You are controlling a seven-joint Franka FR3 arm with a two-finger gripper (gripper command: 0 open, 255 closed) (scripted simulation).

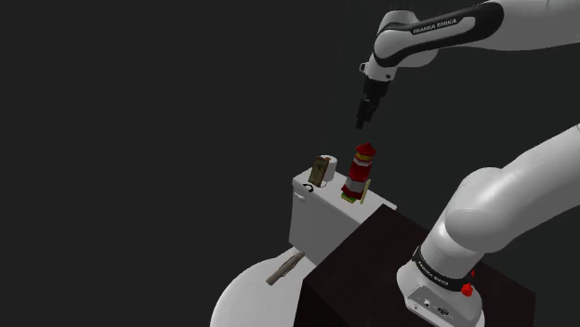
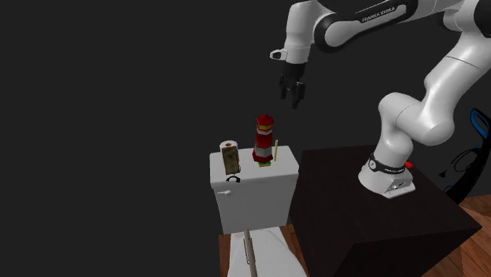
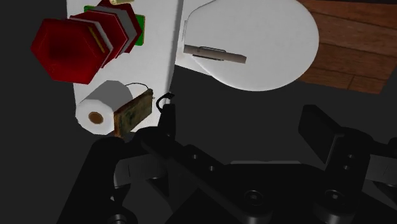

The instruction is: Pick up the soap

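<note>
A red toy lighthouse with white bands on a green base (image 1: 361, 173) (image 2: 264, 139) (image 3: 81, 39) stands upright on a white toilet tank (image 1: 325, 223) (image 2: 253, 197). Beside it stands a white roll fixed to a brown block (image 1: 322, 169) (image 2: 230, 157) (image 3: 113, 111), which I take for the soap. My black gripper (image 1: 364, 116) (image 2: 293, 96) (image 3: 242, 133) hangs open in the air well above the tank, higher than the lighthouse's top and off to its side. Nothing is between the fingers (image 3: 321, 130). In the wrist view the lighthouse lies beyond the other finger.
Below the tank is the white toilet lid (image 1: 243, 297) (image 2: 271, 256) (image 3: 267, 57) with a thin grey-brown stick (image 1: 283, 268) (image 2: 249, 248) (image 3: 213, 53) lying on it. The dark stand (image 1: 367, 269) (image 2: 370, 216) adjoins the tank. Wooden floor (image 3: 356, 44) (image 2: 472, 212) lies beyond.
</note>
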